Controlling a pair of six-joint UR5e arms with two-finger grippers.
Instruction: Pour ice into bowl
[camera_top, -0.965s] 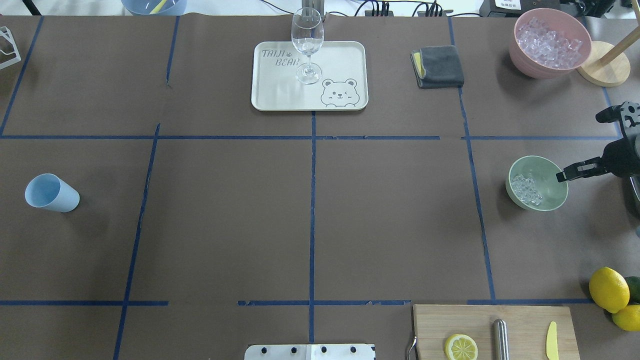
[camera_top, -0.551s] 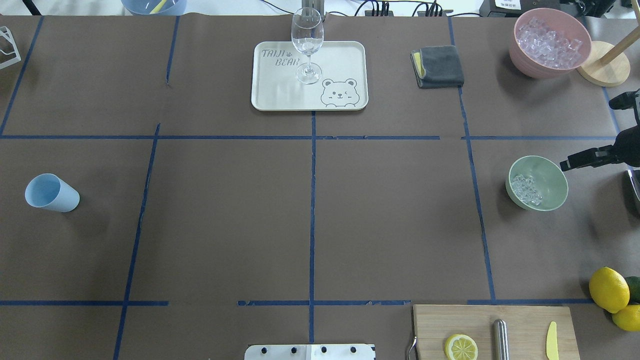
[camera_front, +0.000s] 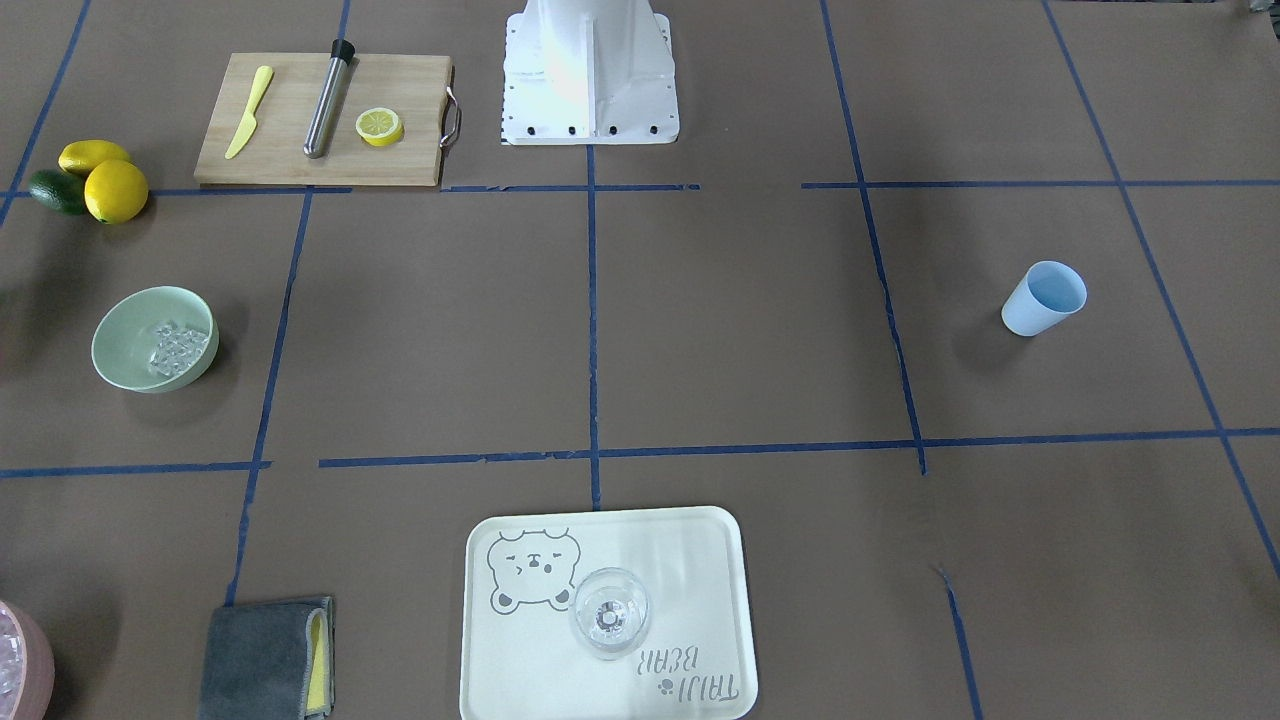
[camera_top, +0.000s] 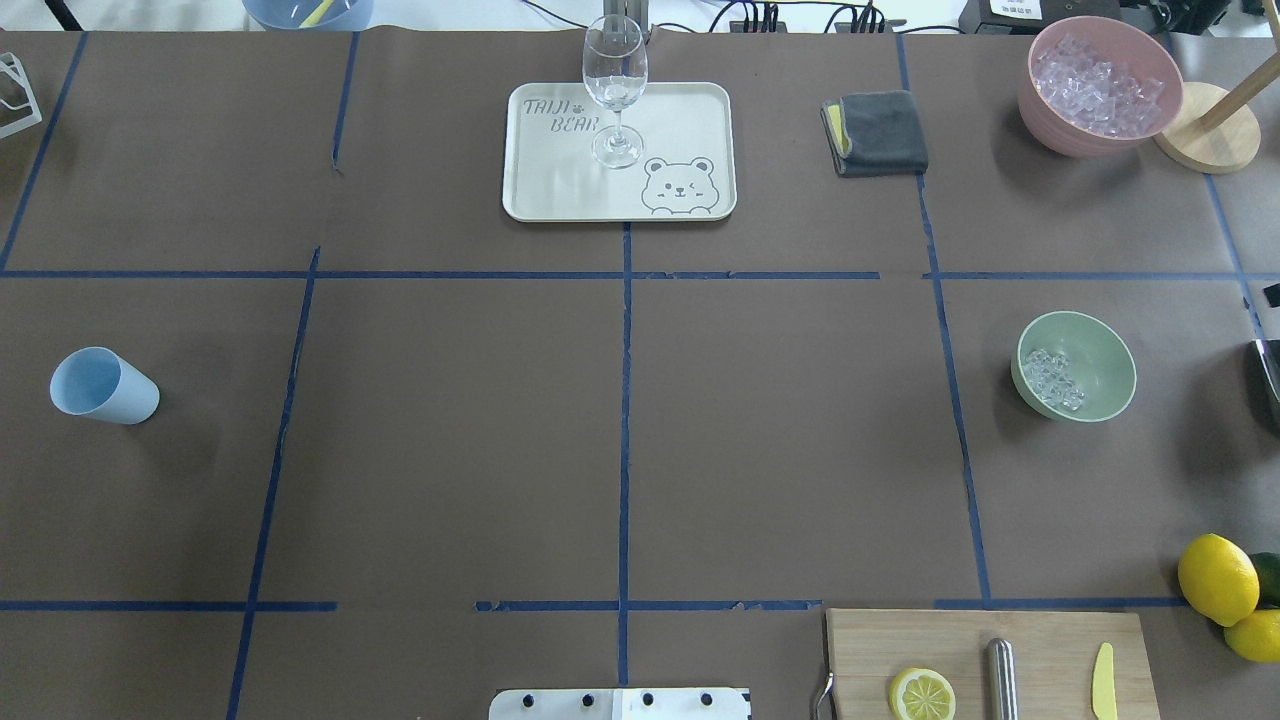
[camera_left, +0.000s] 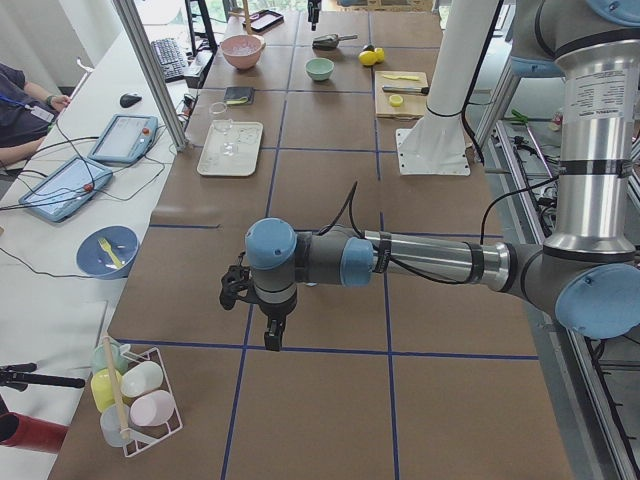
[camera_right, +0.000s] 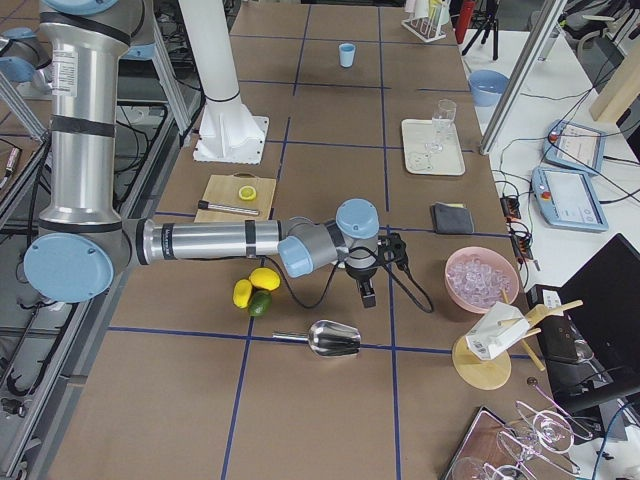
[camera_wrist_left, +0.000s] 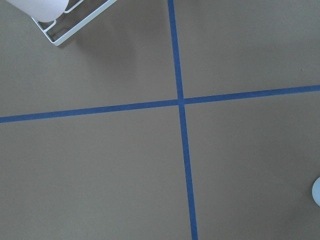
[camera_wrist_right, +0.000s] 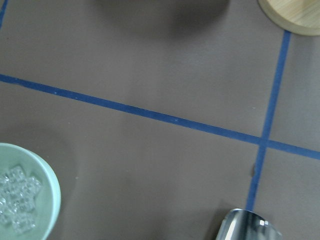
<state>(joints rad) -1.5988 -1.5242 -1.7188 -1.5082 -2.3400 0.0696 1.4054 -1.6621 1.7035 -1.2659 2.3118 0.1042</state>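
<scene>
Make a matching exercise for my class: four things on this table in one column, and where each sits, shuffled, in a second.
Things
1. glass
2. lemon slice
3. ice
4. blue cup

Places
A. in the green bowl
B. on the wooden board
C. alone on the brown paper
D. on the tray

Pairs: 1-D, 2-B, 3-A, 4-C.
</scene>
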